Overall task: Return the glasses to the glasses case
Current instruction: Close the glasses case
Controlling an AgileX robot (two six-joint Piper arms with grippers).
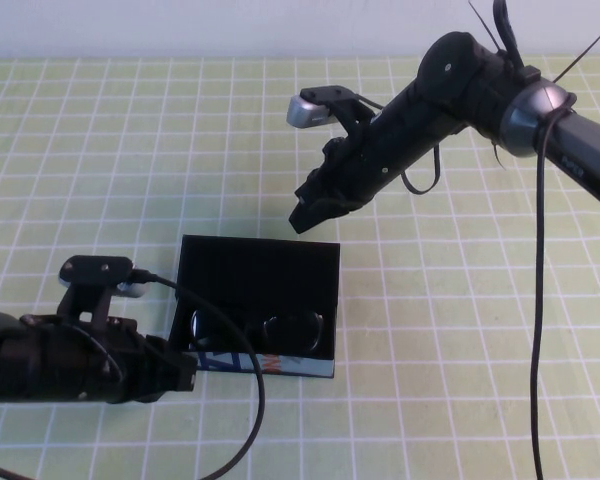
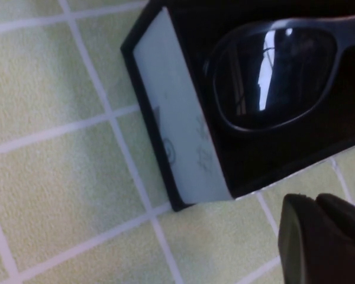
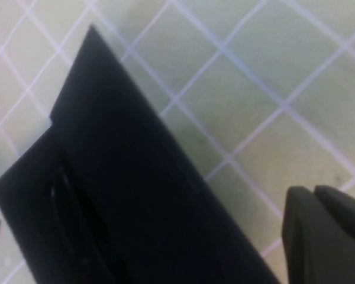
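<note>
the black thick-framed plastic glasses (image 1: 260,330) already lie inside the rectangular black glasses case (image 1: 258,262) with its pale blue front side, which sits on the green-checked surface (image 1: 100,170) toward the near edge, a little left of centre, with the flap lid open and leaning toward the far edge. the left claw (image 1: 187,376) lies low at the case's near left corner, just beside the blue front; its tips look pressed together and hold nothing. the right claw (image 1: 310,213) hovers above the surface just past the far edge of the open lid, apart from it, its tips also looking pressed together and empty. what seems left is closing the lid. the risk i judge from here: if the right claw pushes the flap down off-centre, the light case could slide or pivot toward the near edge, and with the left claw so close to the corner, a small nudge could knock the case askew or tip the glasses against the rim so the lid won't seat.
</note>
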